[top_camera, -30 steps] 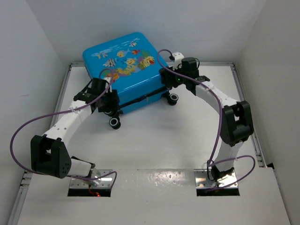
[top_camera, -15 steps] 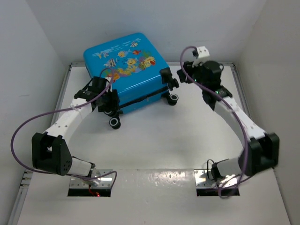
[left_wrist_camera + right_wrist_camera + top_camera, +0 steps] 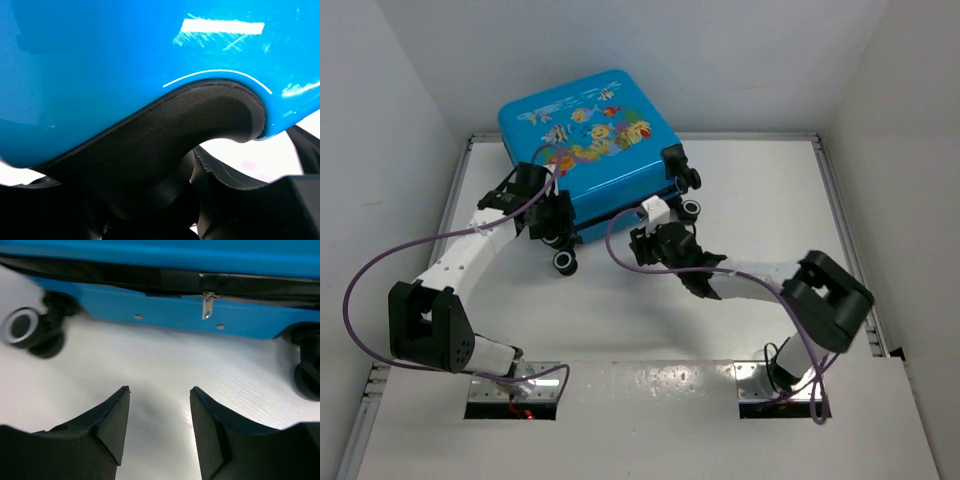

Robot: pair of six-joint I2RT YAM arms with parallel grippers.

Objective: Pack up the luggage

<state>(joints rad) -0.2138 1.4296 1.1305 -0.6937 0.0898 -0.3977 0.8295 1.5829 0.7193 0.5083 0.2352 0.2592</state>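
Note:
The luggage point(image 3: 590, 130) is a bright-blue suitcase with fish prints, lying closed at the back left of the table. My left gripper point(image 3: 548, 215) is pressed against its front left corner by a black wheel point(image 3: 565, 262). The left wrist view shows only blue shell point(image 3: 125, 60) and the black wheel housing point(image 3: 200, 120), and the fingers are lost in the dark. My right gripper point(image 3: 642, 240) is above the table just in front of the suitcase's front edge, open and empty point(image 3: 160, 390). It faces the black zipper band and the metal zipper pull point(image 3: 206, 307).
Two more black wheels point(image 3: 692, 210) stand at the suitcase's right front corner, and one of them shows at the right side of the right wrist view point(image 3: 30, 330). White walls close in the table on three sides. The table point(image 3: 740, 200) is white.
My right arm swung from the suitcase's right corner, up and out to the right, then down in front of the suitcase's front edge. The left arm and suitcase stayed nearly still.

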